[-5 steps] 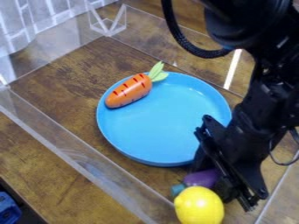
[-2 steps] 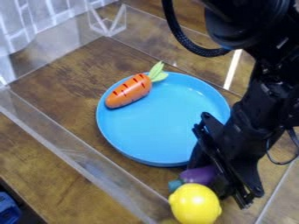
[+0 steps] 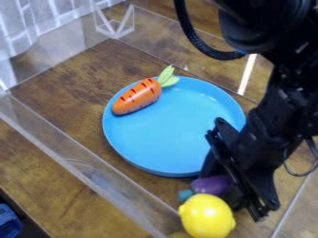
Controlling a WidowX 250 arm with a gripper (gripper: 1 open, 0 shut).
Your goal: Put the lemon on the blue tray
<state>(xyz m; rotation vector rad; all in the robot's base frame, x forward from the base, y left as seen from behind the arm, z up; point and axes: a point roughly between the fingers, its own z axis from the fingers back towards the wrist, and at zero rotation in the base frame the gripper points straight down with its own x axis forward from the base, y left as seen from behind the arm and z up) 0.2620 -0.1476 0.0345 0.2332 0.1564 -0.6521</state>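
Note:
The lemon [image 3: 206,217], glossy yellow, lies at the bottom edge of the view, just below the blue tray [image 3: 174,135]. My gripper [image 3: 252,203] points steeply down at the lemon's right side, off the tray's lower right rim. Its dark fingers look apart, with their tips right beside the lemon. Whether they touch or pinch it is hidden by the arm.
An orange carrot [image 3: 139,94] lies on the tray's upper left part. A purple eggplant [image 3: 211,186] sits between the tray rim, the lemon and my gripper. A clear plastic wall [image 3: 74,158] borders the wooden table along the left and front.
The lemon has shifted slightly to the left. My gripper has too, and the carrot has stayed in place.

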